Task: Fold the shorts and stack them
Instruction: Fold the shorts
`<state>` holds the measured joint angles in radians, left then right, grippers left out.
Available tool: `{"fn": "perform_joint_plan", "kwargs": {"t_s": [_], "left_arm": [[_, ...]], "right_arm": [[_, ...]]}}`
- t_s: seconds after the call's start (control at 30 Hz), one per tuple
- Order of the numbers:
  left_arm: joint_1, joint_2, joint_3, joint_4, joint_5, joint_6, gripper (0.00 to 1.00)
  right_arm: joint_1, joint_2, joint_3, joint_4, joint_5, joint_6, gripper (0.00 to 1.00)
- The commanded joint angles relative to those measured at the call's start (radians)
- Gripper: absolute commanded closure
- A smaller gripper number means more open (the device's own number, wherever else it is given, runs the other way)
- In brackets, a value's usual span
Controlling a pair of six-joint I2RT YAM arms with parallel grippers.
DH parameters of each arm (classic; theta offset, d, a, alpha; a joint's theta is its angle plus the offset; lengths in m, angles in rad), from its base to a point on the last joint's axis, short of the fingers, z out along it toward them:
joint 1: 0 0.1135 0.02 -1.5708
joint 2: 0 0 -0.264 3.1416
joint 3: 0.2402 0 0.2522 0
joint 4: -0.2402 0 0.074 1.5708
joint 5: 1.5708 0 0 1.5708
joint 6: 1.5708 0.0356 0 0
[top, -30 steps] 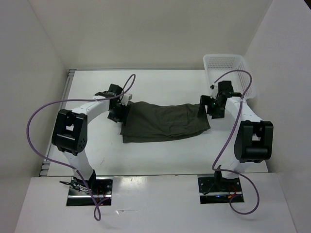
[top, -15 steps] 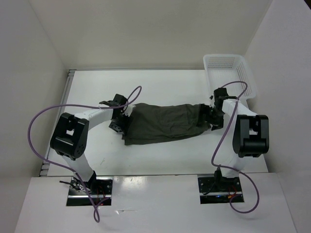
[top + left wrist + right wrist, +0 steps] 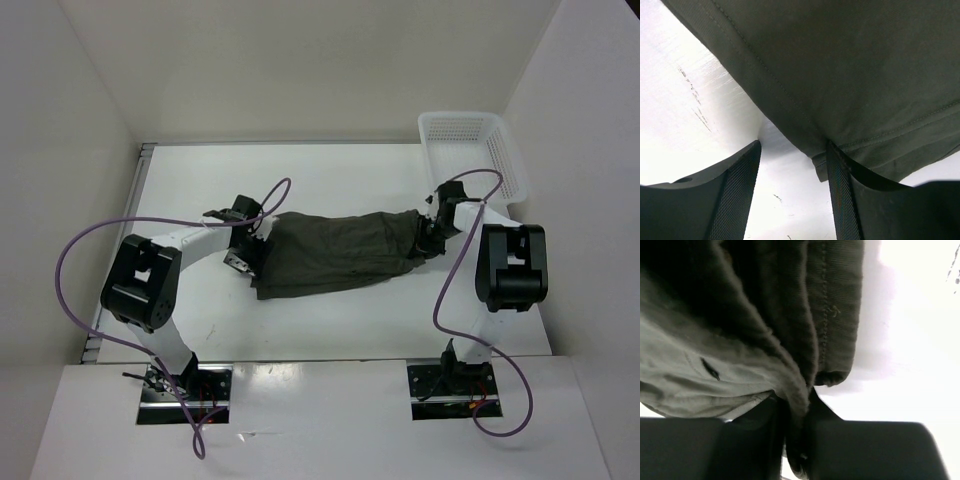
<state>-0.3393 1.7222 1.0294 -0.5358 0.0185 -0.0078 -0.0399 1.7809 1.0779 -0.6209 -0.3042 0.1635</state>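
The dark olive shorts (image 3: pixel 340 252) lie spread and wrinkled across the middle of the white table. My left gripper (image 3: pixel 250 248) is at their left end. In the left wrist view it (image 3: pixel 792 200) is open: bare table shows between the mesh-faced fingers (image 3: pixel 735 195), and the hem corner of the shorts (image 3: pixel 840 65) lies under the tip of the right-hand finger. My right gripper (image 3: pixel 428 235) is at the shorts' right end. In the right wrist view it (image 3: pixel 797 440) is shut on a bunched fold of the shorts (image 3: pixel 765 315) beside a stitched seam.
A white mesh basket (image 3: pixel 470 150) stands at the back right, just behind the right arm. White walls close in the table on the left, back and right. Purple cables loop over both arms.
The right gripper has come in onto the right end of the shorts and shut on the fabric. The left gripper shifted nearer along the left end, still open.
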Motion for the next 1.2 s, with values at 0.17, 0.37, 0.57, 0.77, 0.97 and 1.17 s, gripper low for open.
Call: {"fn": "perform_joint_plan", "kwargs": {"t_s": [0.17, 0.37, 0.57, 0.77, 0.97, 1.17], "left_arm": [[0.005, 0.021, 0.009, -0.075, -0.062, 0.008, 0.38], [0.016, -0.078, 0.106, -0.13, 0.104, 0.008, 0.36], [0.029, 0.04, 0.115, -0.053, 0.057, 0.008, 0.35], [0.051, 0.129, 0.178, 0.02, 0.017, 0.008, 0.35], [0.06, 0.089, 0.263, 0.02, 0.06, 0.008, 0.32], [-0.062, 0.178, 0.625, -0.075, 0.179, 0.008, 0.31]], "right_arm": [[0.018, -0.109, 0.007, 0.098, 0.013, -0.025, 1.0], [0.185, -0.213, 0.1, 0.069, 0.224, -0.084, 1.0], [0.259, -0.224, 0.217, -0.023, 0.434, -0.11, 1.0], [0.337, -0.223, 0.304, -0.045, 0.522, -0.131, 1.0], [0.337, -0.222, 0.284, -0.013, 0.574, -0.193, 1.0], [0.337, -0.212, 0.284, 0.006, 0.547, -0.211, 1.0]]}}
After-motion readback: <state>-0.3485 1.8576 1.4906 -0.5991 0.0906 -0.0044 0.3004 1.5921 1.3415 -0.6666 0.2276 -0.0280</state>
